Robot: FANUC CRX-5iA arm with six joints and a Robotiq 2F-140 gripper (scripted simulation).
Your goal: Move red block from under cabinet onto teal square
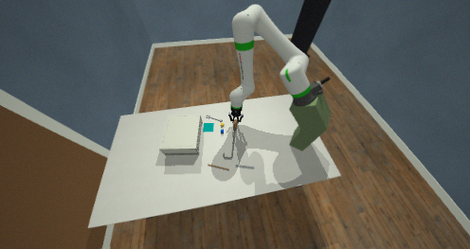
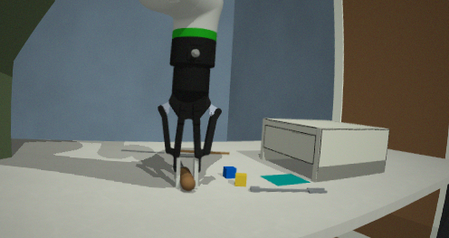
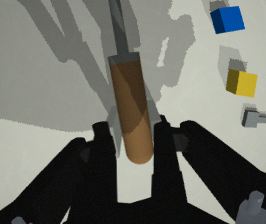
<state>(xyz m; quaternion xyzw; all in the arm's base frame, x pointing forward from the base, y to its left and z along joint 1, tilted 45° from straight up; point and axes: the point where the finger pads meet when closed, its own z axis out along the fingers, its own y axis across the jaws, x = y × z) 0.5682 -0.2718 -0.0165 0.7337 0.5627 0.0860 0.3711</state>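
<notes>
My black two-fingered pincer (image 3: 138, 137) grips the brown wooden handle of a long hooked metal rod (image 3: 129, 106) on the white desk (image 2: 90, 206). I can't see the red block; it's presumably under the white cabinet (image 2: 326, 147), at three o'clock. Next I'd lift the rod and rake the block toward the teal square (image 2: 285, 179).

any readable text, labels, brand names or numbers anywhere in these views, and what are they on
No text can be read in any view.
A thin red strip of lettering runs down the white arm link in the top view: too small and blurred to read.
The cabinet, the blocks and the brown tool handle in the gripper carry no markings.
</notes>
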